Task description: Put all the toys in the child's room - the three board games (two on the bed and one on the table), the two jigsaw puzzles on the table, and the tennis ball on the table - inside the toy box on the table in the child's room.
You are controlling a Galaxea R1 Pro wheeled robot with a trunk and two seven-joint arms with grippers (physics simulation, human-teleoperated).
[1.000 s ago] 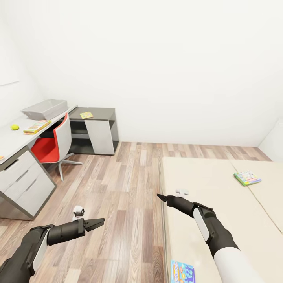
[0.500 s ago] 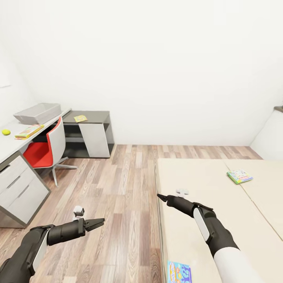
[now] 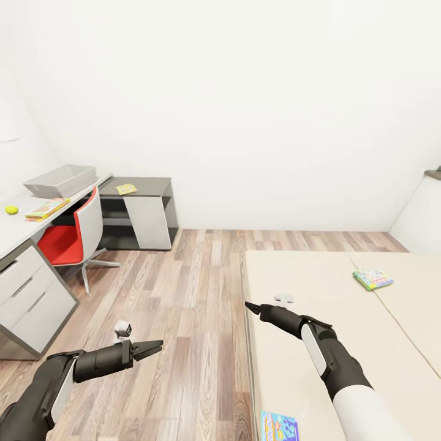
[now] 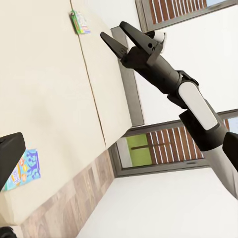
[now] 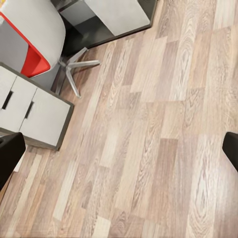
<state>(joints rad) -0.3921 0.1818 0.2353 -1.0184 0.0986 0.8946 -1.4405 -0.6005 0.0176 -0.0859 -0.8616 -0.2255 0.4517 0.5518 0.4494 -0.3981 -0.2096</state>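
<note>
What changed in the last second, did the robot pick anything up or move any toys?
Nothing was picked up or moved. The camera turned right, so the whole scene slid left in the head view. The left gripper and right gripper stayed empty in the same pose. The green-edged game and light blue game stayed on the bed, the tennis ball on the table.

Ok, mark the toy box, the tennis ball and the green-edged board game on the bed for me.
toy box (image 3: pixel 54 182), head view, on its near sloping wall.
tennis ball (image 3: pixel 11 210), head view, on its middle.
green-edged board game (image 3: pixel 373 278), head view, on its colourful cover.
</note>
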